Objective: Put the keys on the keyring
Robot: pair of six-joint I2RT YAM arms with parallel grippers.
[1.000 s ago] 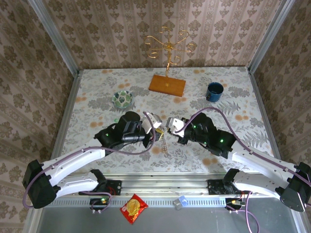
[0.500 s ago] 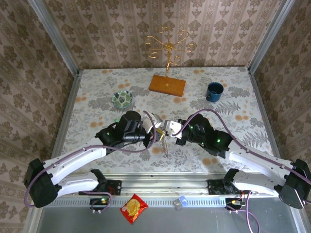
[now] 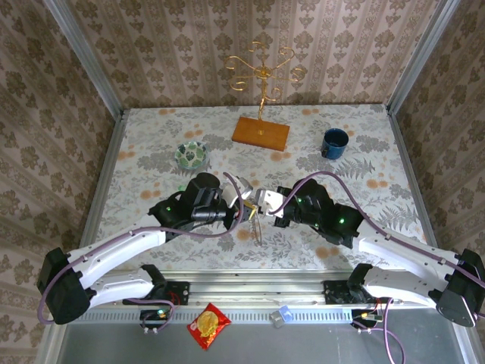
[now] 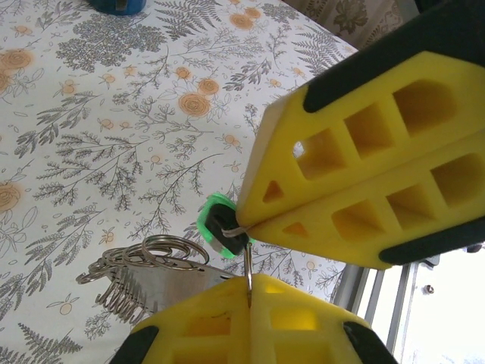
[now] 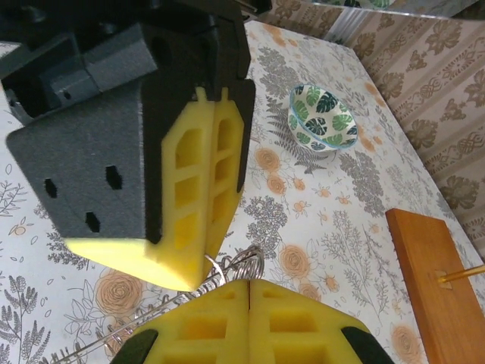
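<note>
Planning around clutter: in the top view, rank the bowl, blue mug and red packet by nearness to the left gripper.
1. bowl, up-left of the left gripper
2. blue mug, far right
3. red packet, bottom of view, near side

Patterned green-white bowl (image 3: 192, 155), blue mug (image 3: 334, 142), gold wire stand (image 3: 262, 72) on wooden base (image 3: 261, 133), red snack packet (image 3: 208, 325)

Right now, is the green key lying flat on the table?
No, the green key is up off the table, pinched at the tip of the shut right pincer.
</note>
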